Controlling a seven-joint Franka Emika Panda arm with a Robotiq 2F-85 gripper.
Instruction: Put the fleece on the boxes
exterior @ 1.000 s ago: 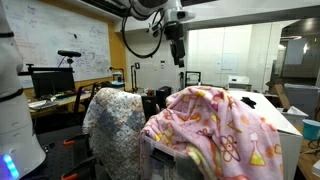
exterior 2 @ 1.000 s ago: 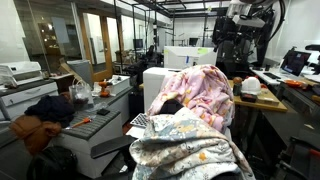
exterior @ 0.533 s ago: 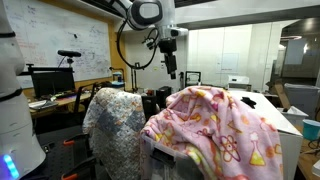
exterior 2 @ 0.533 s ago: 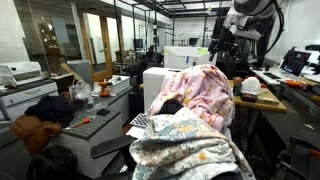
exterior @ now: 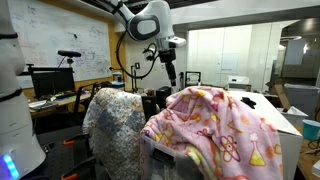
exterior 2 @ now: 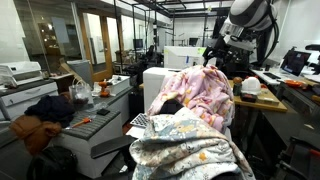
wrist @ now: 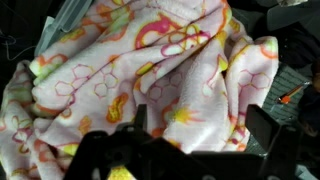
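Observation:
The fleece (exterior: 222, 125), pink with yellow, white and red cartoon shapes, lies heaped over a tall bulky shape in both exterior views (exterior 2: 205, 95). It fills the wrist view (wrist: 150, 70). A clear plastic box shows beneath the fleece. My gripper (exterior: 170, 79) hangs in the air above and behind the heap, also seen from the other side (exterior 2: 213, 60). In the wrist view the gripper (wrist: 200, 125) is open, its two dark fingers (wrist: 262, 125) wide apart with nothing between them and clear of the cloth.
A pale grey-white patterned cloth (exterior: 115, 125) drapes a chair beside the heap and lies in the foreground (exterior 2: 185, 145). Desks with monitors (exterior: 52, 82) stand along the wall. A white printer (exterior 2: 20, 72) and cluttered tables (exterior 2: 95, 100) flank the heap.
The arm has swung down and sideways, bringing the open gripper lower, closer above the fleece. The fleece has not moved.

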